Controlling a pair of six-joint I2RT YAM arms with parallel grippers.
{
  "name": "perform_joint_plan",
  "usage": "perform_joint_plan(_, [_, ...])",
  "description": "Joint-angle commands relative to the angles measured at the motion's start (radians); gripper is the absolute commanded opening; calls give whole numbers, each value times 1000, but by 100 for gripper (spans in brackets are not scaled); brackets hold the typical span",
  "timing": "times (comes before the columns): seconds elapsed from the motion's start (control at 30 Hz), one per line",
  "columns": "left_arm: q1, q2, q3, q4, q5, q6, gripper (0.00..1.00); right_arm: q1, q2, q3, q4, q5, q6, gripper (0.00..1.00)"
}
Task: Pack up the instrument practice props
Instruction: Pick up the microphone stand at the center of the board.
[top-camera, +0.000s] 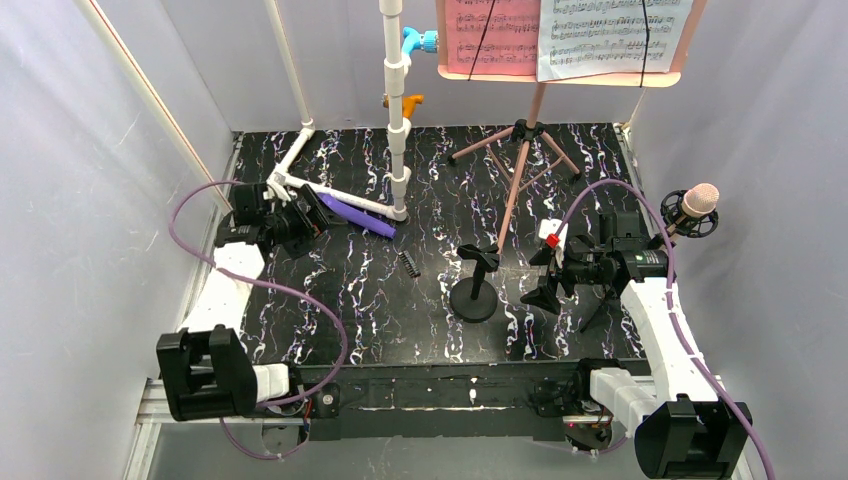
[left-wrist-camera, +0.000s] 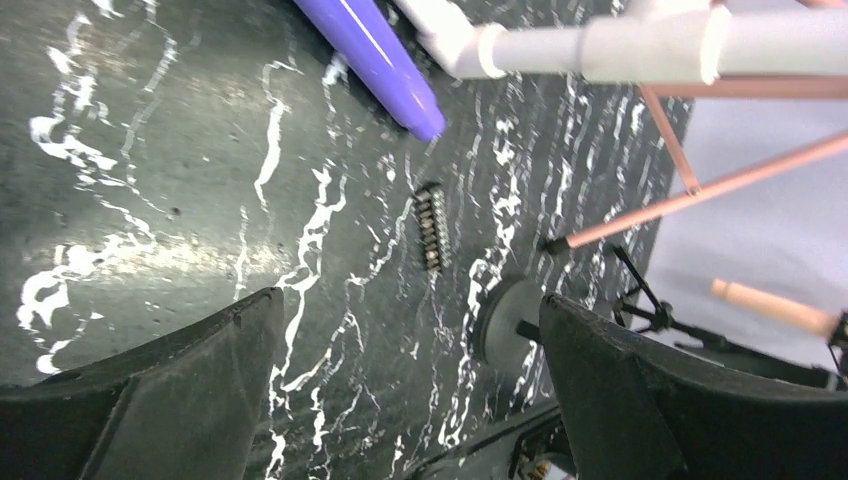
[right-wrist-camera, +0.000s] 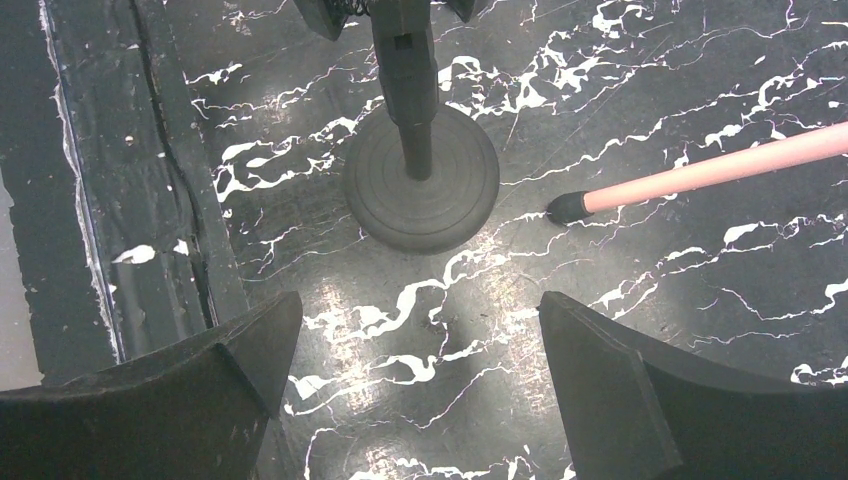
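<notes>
The pink tripod music stand (top-camera: 520, 170) is at the back right. Its desk (top-camera: 560, 77) carries a pink sheet-music page (top-camera: 490, 35) and a white one (top-camera: 612, 35). A purple tube (top-camera: 356, 214) lies on the black marbled table against the white pipe frame's foot. My left gripper (top-camera: 318, 216) hovers just left of that tube, open and empty. In the left wrist view the tube (left-wrist-camera: 375, 55) is ahead of the open gripper (left-wrist-camera: 410, 300). My right gripper (top-camera: 543, 272) stands open near the stand's front leg. One pink leg (right-wrist-camera: 720, 165) lies ahead of the empty gripper (right-wrist-camera: 420, 300).
A white pipe frame (top-camera: 397, 110) with blue and orange fittings rises at the back centre. A small black comb-like clip (top-camera: 408, 262) lies mid-table. A black round-base post (top-camera: 474, 292) stands near the right gripper, and a pink-headed microphone (top-camera: 697, 205) is at the far right. White walls enclose the table.
</notes>
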Motion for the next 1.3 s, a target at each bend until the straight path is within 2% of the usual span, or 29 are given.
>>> perform_joint_plan(0.0, [5,-85,-71,32,188,13,98,-2,1,-2,21,-5,0,98])
perform_joint_plan(0.2, [-14,-182,-146,59,293,-7,98,-1,3,-4,24,-2,3,98])
perform_joint_plan(0.4, [-68,-273,-198,71,307,-9,98,-2,4,-5,27,1,5,98])
perform_joint_plan(0.8, [-299,-336,-240,119,250,10,98,-2,4,-8,30,4,4,98])
perform_joint_plan(1.17, [-413,-414,-377,360,251,-13,98,-2,7,-10,32,8,5,98])
perform_joint_plan(1.27, [-454,-415,-388,378,229,5,98,-3,9,-11,33,8,5,98])
